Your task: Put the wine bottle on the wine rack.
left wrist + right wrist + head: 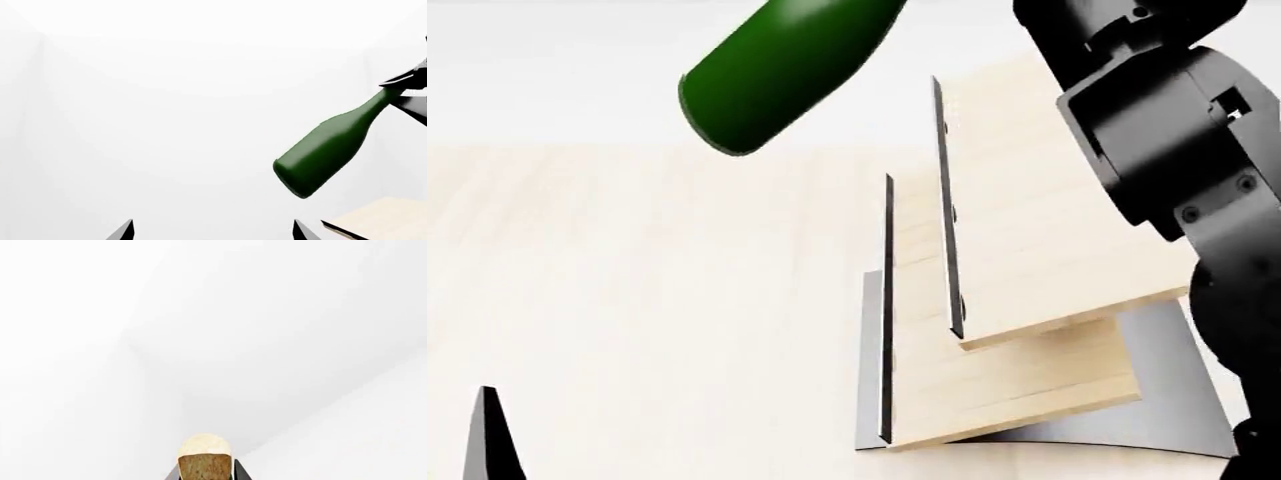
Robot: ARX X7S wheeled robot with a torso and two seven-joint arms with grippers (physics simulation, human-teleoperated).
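Observation:
The wine bottle is dark green and hangs tilted in the air, its base above and left of the wine rack. The rack has two slanted light-wood boards with dark edges on a grey base. My right gripper is shut on the bottle's neck, and the tan cork top shows between its fingers. The left wrist view shows the bottle held at its neck by that gripper. My left gripper is open and empty, low and left of the rack.
My right arm reaches over the rack's right side. A corner of a rack board shows in the left wrist view. The rack stands on a pale wood surface. One left fingertip pokes up at the bottom left.

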